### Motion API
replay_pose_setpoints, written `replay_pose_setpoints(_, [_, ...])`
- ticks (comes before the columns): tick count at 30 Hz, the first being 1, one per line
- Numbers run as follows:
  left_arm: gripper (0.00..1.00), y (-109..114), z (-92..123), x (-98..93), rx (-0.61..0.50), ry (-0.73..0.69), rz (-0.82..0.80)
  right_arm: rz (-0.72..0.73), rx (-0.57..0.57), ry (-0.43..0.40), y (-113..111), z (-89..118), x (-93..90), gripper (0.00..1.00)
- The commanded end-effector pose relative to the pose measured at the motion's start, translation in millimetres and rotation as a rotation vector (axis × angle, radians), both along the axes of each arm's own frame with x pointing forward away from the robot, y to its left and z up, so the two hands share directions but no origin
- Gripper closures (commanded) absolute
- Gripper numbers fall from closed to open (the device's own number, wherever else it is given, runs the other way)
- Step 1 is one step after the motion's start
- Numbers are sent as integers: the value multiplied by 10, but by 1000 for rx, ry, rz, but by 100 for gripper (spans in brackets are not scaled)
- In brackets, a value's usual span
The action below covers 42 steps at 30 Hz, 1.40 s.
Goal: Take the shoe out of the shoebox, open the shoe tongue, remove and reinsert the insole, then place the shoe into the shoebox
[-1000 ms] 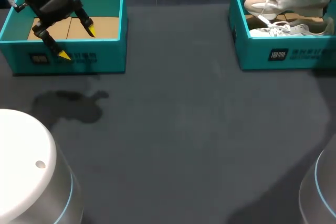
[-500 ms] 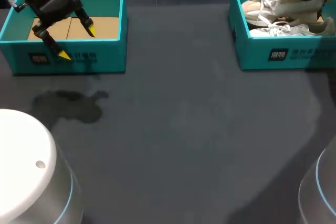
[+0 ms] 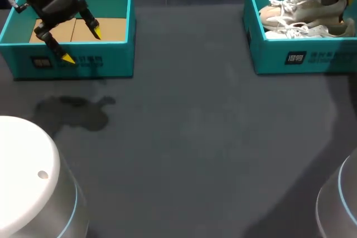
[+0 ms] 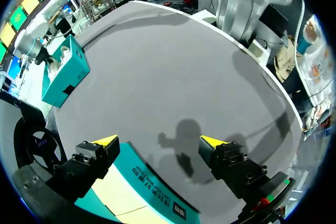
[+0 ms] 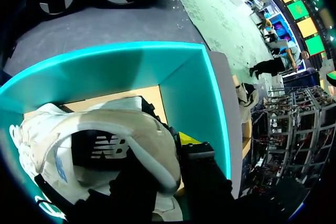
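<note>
A beige laced shoe [image 3: 301,5] lies on top of a white shoe [image 3: 309,30] inside the teal shoebox [image 3: 301,57] at the far right. My right gripper [image 5: 170,148] is shut on the beige shoe's heel rim [image 5: 157,145]. One yellow tip shows outside the heel; the other finger is hidden. The same box shows far ahead in the left wrist view [image 4: 63,74]. My left gripper [image 3: 82,43] hangs open and empty over the front wall of a second teal box [image 3: 78,62] at the far left, with the wall well below its fingers [image 4: 152,182].
The left box holds only a cardboard floor [image 3: 109,29]. The grey table [image 3: 195,137] spreads between the two boxes. My arms' white bases stand at the near left [image 3: 28,176] and near right [image 3: 340,204] corners.
The beige shoe has come down a little into the right box with my right gripper holding it. My left arm has kept still.
</note>
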State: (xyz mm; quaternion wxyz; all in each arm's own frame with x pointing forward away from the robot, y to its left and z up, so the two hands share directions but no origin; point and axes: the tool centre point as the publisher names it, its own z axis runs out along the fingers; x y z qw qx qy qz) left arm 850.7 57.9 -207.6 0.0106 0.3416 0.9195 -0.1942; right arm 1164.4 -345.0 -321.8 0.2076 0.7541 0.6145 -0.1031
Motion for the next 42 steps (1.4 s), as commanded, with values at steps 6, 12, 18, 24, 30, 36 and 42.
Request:
replay_pose_setpoints(6, [0,2,0,3,2,0,-1,-8,12,24,-16,-146,152,100])
replay_pose_setpoints(12, [0,2,0,3,2,0,-1,-20,23,41,-24,-220,150,100])
replay_pose_setpoints(18, [0,2,0,3,2,0,-1,-27,26,55,-38,-240,143,96])
replay_pose_setpoints(24, [0,2,0,3,2,0,-1,-42,32,57,-48,-205,113,64])
replay_pose_setpoints(30, [0,2,0,3,2,0,-1,-49,49,52,-11,-138,67,59])
replay_pose_setpoints(36, [0,2,0,3,2,0,-1,-47,78,53,47,-64,28,56])
replay_pose_setpoints(42, [0,2,0,3,2,0,-1,-38,102,39,110,58,-26,33])
